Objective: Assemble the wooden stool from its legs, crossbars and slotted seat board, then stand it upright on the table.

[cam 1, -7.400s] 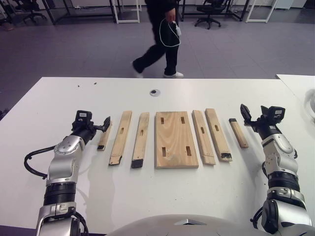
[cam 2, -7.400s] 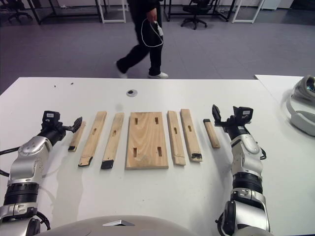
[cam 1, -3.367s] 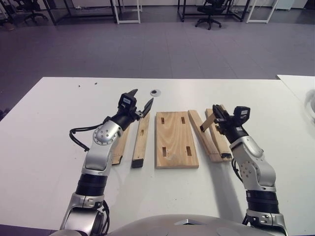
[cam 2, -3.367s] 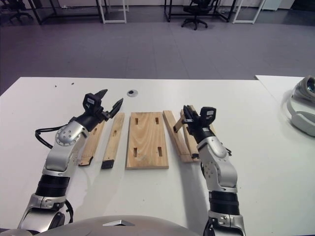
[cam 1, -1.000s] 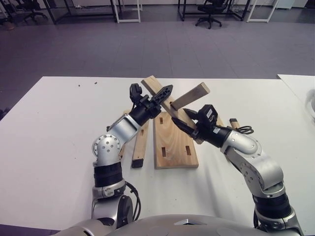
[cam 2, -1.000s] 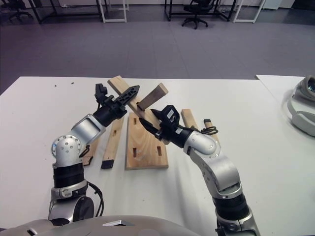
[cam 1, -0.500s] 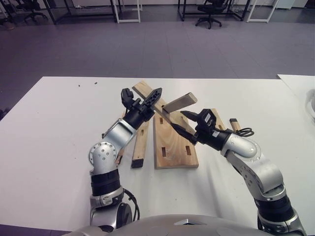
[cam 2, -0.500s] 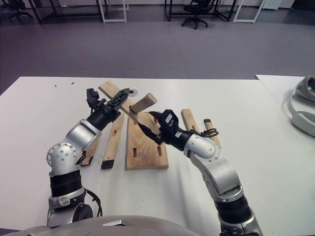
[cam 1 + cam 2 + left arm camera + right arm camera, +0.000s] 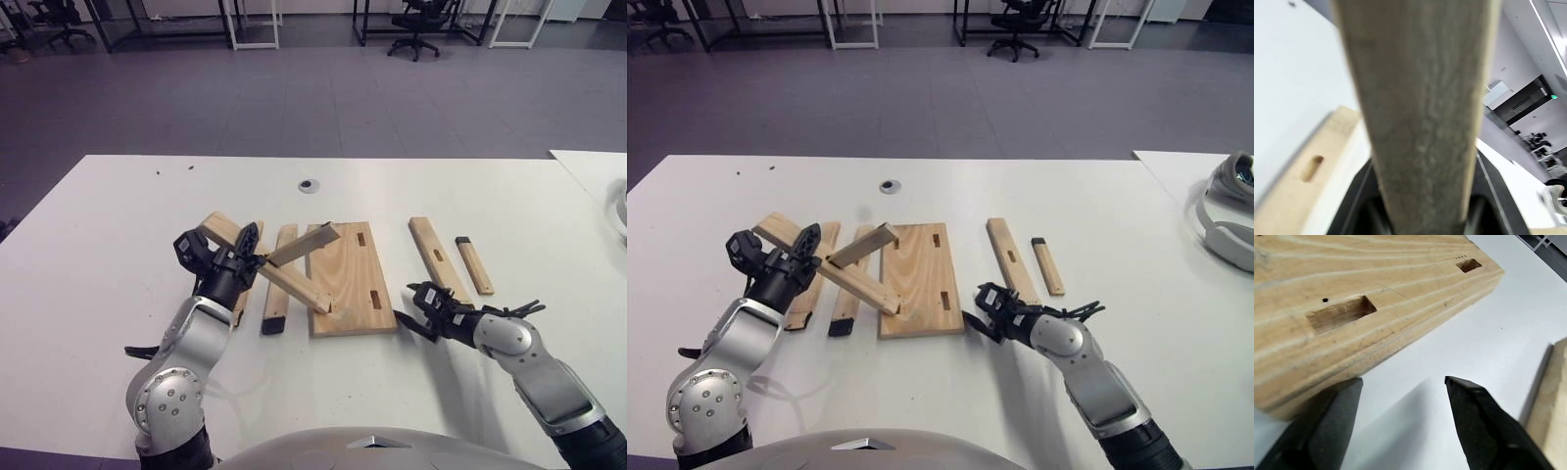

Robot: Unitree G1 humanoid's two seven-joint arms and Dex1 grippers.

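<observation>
2 hands work low over the bench point(image 9: 118, 215): the left hand point(image 9: 243, 258) clamps a tilted leg point(image 9: 294, 286), a crossbar point(image 9: 306, 245) jutting from it, its lower end on the seat board point(image 9: 358, 269); the right hand point(image 9: 1403, 382) gapes wide beside the board's near right corner.

Tilted leg point(image 9: 860, 285) over seat board point(image 9: 926, 266)

The tilted leg point(image 9: 294, 287) slants over the seat board's point(image 9: 367, 274) left half; bare table point(image 9: 407, 269) separates the board from the right-hand leg point(image 9: 436, 257).
</observation>
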